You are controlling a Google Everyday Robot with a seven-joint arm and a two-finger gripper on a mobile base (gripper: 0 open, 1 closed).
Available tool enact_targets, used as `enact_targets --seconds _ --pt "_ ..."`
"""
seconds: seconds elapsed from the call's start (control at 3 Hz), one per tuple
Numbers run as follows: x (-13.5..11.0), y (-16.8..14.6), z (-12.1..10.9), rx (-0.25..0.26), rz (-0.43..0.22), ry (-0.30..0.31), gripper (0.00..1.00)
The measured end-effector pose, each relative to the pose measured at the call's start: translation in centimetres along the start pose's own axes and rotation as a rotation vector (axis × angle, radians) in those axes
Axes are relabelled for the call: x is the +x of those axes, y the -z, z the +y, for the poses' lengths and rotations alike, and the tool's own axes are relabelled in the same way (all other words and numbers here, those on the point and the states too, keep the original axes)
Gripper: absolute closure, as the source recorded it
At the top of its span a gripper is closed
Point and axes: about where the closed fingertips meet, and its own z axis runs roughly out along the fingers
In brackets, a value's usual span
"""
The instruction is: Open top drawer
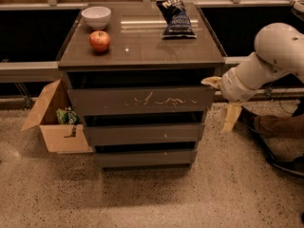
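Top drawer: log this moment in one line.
top drawer: inside not visible | gripper: open, at its right end | cabinet top: apple, bowl, bag

Smooth plastic end effector (217, 103) beside the matt, scratched top drawer (109, 100).

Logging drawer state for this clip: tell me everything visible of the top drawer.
The top drawer is a wide, handleless grey-brown front, matte like laminate, with white squiggly scratches across its middle. It sits level under the cabinet top, seemingly a little forward of the two lower fronts; its inside is not visible. The gripper stands open at its right end, one finger at the top right corner; contact cannot be confirmed.
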Motion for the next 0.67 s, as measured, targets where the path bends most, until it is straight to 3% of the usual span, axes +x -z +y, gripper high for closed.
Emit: enact_targets --seconds 0.67 --pt "3.3 -3.9 -6.7 0.025 0.01 0.118 0.0"
